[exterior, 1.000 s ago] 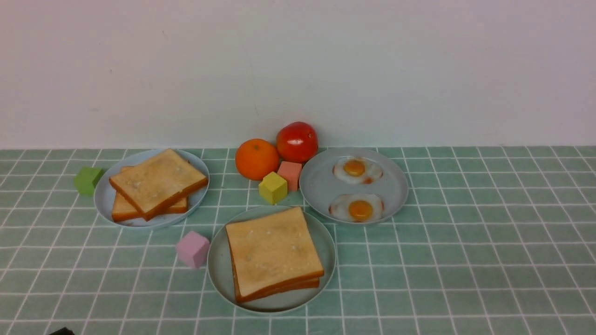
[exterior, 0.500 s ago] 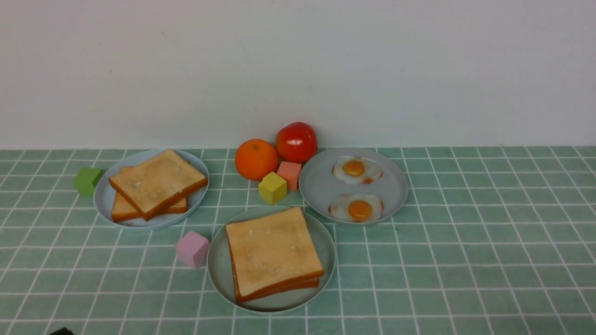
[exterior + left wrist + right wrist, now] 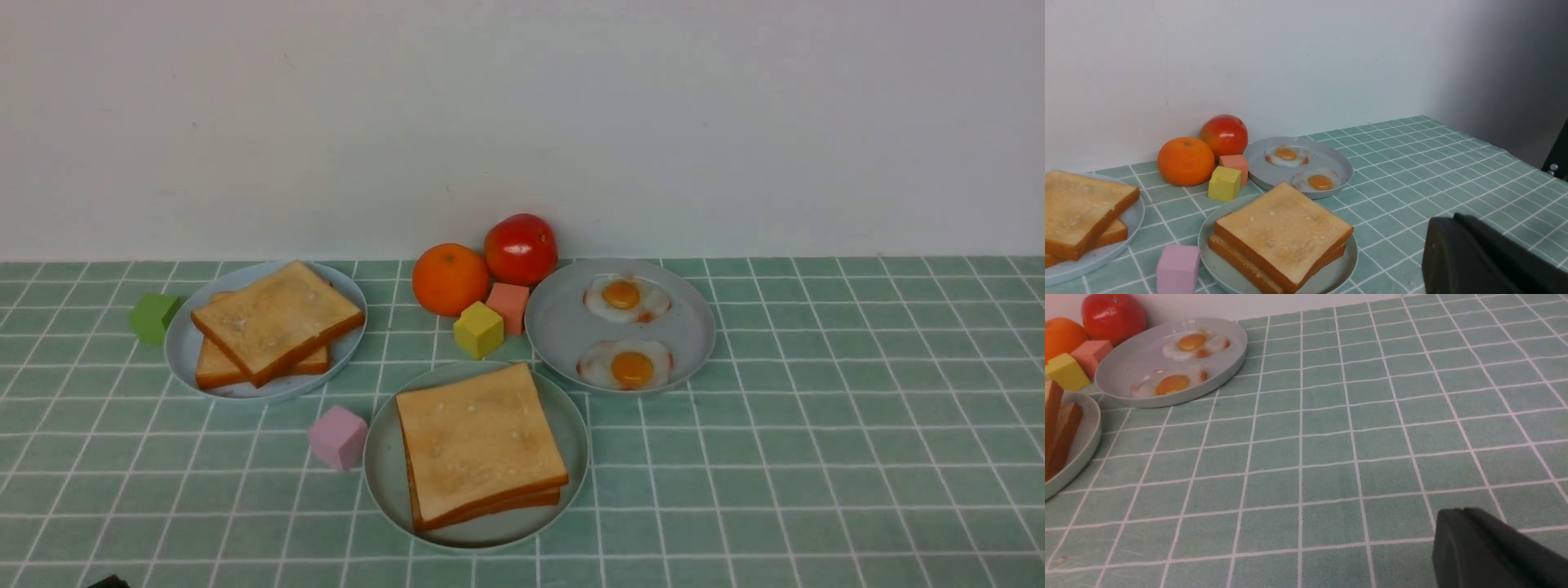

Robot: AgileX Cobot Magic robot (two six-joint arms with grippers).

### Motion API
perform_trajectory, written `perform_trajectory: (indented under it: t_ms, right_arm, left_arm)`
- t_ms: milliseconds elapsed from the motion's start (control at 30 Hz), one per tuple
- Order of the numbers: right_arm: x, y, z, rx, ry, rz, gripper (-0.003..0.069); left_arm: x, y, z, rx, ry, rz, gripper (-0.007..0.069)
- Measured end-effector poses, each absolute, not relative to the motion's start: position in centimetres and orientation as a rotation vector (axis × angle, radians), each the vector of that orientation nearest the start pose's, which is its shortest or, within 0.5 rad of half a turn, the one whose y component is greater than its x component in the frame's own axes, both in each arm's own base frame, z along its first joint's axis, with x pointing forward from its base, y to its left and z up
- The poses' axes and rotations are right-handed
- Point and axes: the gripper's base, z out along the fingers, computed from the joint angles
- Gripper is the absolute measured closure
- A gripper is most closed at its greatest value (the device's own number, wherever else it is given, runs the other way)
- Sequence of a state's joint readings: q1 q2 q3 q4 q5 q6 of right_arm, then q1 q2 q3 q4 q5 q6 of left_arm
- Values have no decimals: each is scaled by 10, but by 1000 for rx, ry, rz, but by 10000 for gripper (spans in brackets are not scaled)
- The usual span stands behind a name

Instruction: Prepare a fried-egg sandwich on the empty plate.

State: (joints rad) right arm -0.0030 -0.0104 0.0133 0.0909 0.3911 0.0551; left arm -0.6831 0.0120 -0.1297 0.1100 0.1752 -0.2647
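Two toast slices, stacked as the sandwich (image 3: 480, 445), lie on the plate (image 3: 384, 469) mid-tabletop; assembly looks finished, though no egg shows between them. Both grippers are closed, empty and withdrawn, so nothing remains but checking.

Three plates (image 3: 563, 327), four toast slices (image 3: 277, 314), two eggs (image 3: 626, 299), four cubes (image 3: 478, 329).

Whatever lies between the two stacked golden toast slices (image 3: 478, 445) is hidden; both wrist views cut off the dark fingers (image 3: 1486, 261).
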Motion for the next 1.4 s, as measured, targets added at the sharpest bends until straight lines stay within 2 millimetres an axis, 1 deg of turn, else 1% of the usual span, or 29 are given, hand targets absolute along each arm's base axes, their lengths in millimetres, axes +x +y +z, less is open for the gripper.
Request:
perform_trajectory:
  t_ms: [667,767,833,900,1000,1033,1067,1100,1133,1167,1200,1233,1267,1300,1400]
  right_arm:
    - [52,3,174,114,1875,127,668]
    - [52,3,174,114,1875,127,668]
    - [52,3,174,114,1875,127,666]
    - [52,3,174,114,1875,127,664]
    - [52,3,174,114,1875,127,663]
    - [52,3,174,114,1875,127,663]
    - [52,3,174,114,1875,127,662]
    - [52,3,174,114,1875,127,662]
    - [52,3,174,114,1875,127,662]
    - [52,3,174,114,1875,127,662]
    - [52,3,174,114,1875,127,659]
    - [52,3,174,114,1875,127,659]
    - [52,3,174,114,1875,127,659]
    - [52,3,174,114,1875,127,659]
    - [52,3,174,114,1875,127,658]
  left_arm:
    - [40,-30,240,395,1526,-649,621]
    - [41,-30,239,404,1513,-634,621]
    - [42,-30,236,390,1502,-601,636]
    - [45,-27,231,316,1511,-537,638]
    - [51,-18,219,127,1533,-422,638]
    - [51,-18,219,127,1533,-422,638]
    - [54,-13,206,13,1561,-351,638]
    - [55,-11,205,-8,1564,-333,638]
    - [56,-7,198,-87,1593,-289,638]
    - [56,-6,197,-107,1602,-278,638]
    - [56,-3,191,-168,1654,-237,638]
    - [56,-2,187,-194,1701,-218,638]
    - [56,-2,186,-195,1712,-218,638]
    - [54,-1,177,-222,1803,-201,638]
    - [53,-2,170,-240,1868,-205,638]
